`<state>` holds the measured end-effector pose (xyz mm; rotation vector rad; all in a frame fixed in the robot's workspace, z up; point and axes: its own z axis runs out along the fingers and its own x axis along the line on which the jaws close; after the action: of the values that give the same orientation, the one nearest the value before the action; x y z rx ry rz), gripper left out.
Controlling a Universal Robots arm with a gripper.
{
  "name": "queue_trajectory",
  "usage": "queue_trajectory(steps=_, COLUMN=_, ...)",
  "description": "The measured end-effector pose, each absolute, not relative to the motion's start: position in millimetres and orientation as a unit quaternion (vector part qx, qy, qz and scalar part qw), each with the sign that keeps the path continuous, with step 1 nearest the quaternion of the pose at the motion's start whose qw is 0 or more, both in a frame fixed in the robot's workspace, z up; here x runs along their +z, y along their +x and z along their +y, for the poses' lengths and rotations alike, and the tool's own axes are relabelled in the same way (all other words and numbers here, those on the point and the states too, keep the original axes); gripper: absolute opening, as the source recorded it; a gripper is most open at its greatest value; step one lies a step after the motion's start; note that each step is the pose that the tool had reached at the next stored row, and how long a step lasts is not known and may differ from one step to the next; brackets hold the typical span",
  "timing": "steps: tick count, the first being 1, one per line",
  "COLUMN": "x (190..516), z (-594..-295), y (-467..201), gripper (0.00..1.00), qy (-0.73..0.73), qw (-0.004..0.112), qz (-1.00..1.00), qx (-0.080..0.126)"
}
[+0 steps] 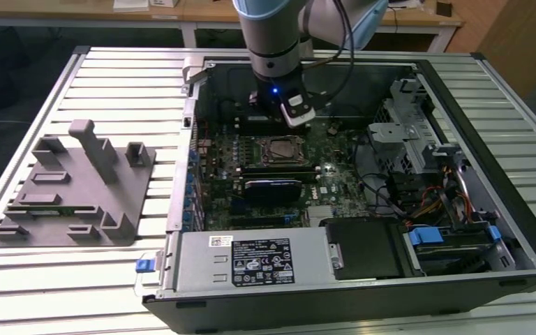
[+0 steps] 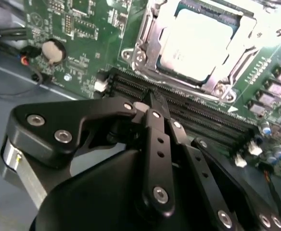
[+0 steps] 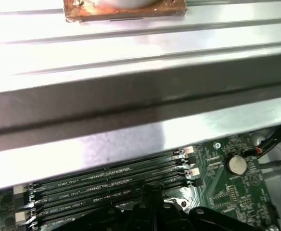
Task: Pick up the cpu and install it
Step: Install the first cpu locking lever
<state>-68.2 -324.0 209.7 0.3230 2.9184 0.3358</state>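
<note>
The cpu (image 2: 194, 44), a small square chip with a silvery top, lies flat inside the metal socket frame (image 2: 145, 36) on the green motherboard. In the exterior view the cpu (image 1: 276, 149) sits in the middle of the open computer case. My gripper (image 2: 151, 102) hangs just beside the socket, over the memory slots (image 2: 198, 118), apart from the chip. Its black fingers meet at the tips with nothing between them. The exterior view has the gripper (image 1: 285, 120) at the far side of the socket. In the first wrist view the gripper (image 3: 150, 193) hovers over the same slots.
The case wall (image 3: 131, 106) rises close behind the memory slots. A coin battery (image 2: 52, 50) sits on the board nearby. Drive cages and cables (image 1: 417, 146) crowd the exterior view's right, a power supply (image 1: 249, 259) the near side. A grey fixture block (image 1: 72, 188) stands outside the case.
</note>
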Motion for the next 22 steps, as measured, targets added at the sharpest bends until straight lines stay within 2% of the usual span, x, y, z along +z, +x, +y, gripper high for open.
queue_trajectory(steps=8, x=212.9, z=-324.0, y=-68.0, gripper=0.11, qy=0.109, qw=0.093, qz=0.984, qx=0.11)
queue_trajectory(steps=13, x=212.4, z=-323.5, y=-66.5, gripper=0.11, qy=0.107, qw=0.091, qz=0.986, qx=0.087)
queue_trajectory(steps=15, x=212.2, z=-322.9, y=-65.7, gripper=0.11, qy=0.107, qw=0.086, qz=0.988, qx=0.076)
queue_trajectory(steps=20, x=211.8, z=-321.2, y=-64.8, gripper=0.11, qy=0.106, qw=0.064, qz=0.991, qx=0.046)
queue_trajectory(steps=22, x=211.6, z=-321.1, y=-64.4, gripper=0.11, qy=0.106, qw=0.06, qz=0.992, qx=0.036)
